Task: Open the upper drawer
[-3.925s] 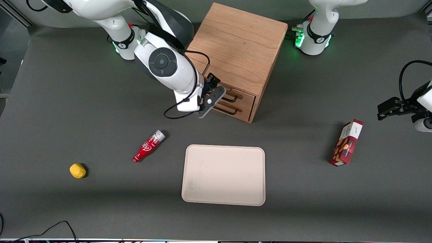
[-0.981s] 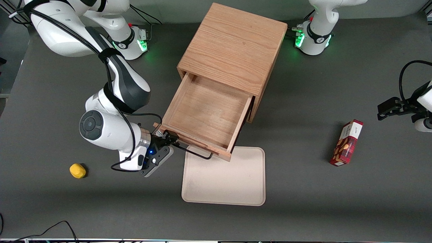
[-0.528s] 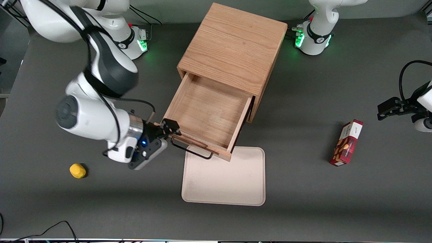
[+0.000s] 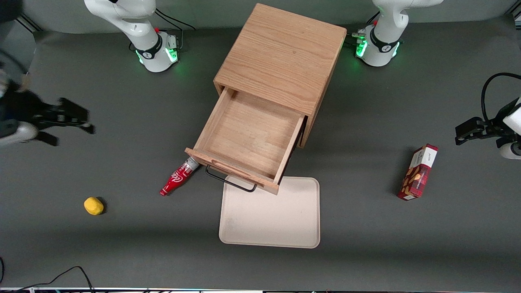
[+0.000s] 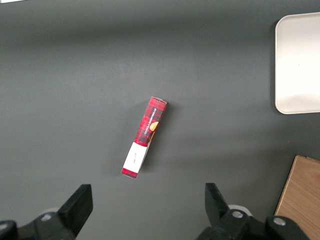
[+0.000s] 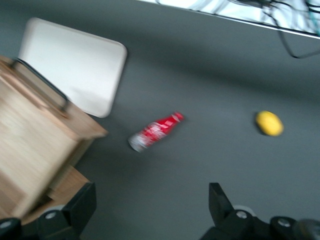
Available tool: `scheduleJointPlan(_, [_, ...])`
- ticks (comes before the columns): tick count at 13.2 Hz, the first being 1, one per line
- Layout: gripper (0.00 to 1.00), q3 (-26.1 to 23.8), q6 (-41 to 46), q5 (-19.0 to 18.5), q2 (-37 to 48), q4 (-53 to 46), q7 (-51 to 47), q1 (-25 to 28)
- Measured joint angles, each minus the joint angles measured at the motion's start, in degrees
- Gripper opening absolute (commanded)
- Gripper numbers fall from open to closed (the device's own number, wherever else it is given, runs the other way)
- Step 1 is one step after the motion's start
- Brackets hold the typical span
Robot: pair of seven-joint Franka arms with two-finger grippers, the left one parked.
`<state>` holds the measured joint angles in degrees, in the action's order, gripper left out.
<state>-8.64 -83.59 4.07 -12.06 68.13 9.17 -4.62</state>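
Upper drawer point(image 4: 248, 140): was seen pulled well out of the wooden cabinet point(image 4: 283, 57), toward the front camera, its shallow tray body bare inside. Its front panel overhung the farther edge of the tray.
Drawer handle point(image 4: 230, 182): a thin black wire loop was seen on the drawer's front panel, above the tray's edge; nothing was gripping it.
Gripper point(image 4: 71, 118): was found well apart from the drawer, toward the working arm's end of the table, raised over bare tabletop. Its fingers point(image 6: 80, 205) were spread apart, with nothing held between them.
Cabinet: was stood on the dark grey table point(image 4: 122, 244), farther from the front camera than the tray.
Tray point(image 4: 270, 221): a cream rectangular tray was laid flat in front of the drawer.
Red bottle point(image 4: 178, 178): was laid on its side, its base just beside the drawer's front corner.
Yellow object point(image 4: 93, 206): small and rounded, was seen lying nearer the working arm's end than the bottle.
Red box point(image 4: 418, 172): was placed toward the parked arm's end, well apart from the cabinet.
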Motion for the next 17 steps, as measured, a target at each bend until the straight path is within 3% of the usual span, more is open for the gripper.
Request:
scheduleJointPlan(2, [1.00, 5.39, 0.58, -0.02, 1.48, 1.53, 2.65, -0.29])
scheduleJointPlan(4, [1.00, 7.86, 0.57, -0.90, 4.07, 3.29, -0.79, -0.56])
scheduleJointPlan(8, [1.00, 7.35, -1.59, -2.86, 11.88, 10.51, -13.42, -0.21])
scheduleJointPlan(11, [1.00, 7.51, -5.43, -2.86, 15.79, 16.59, -12.06, -0.21])
scheduleJointPlan(17, [1.00, 7.53, -6.25, -2.86, 16.06, 17.59, -10.62, -0.21])
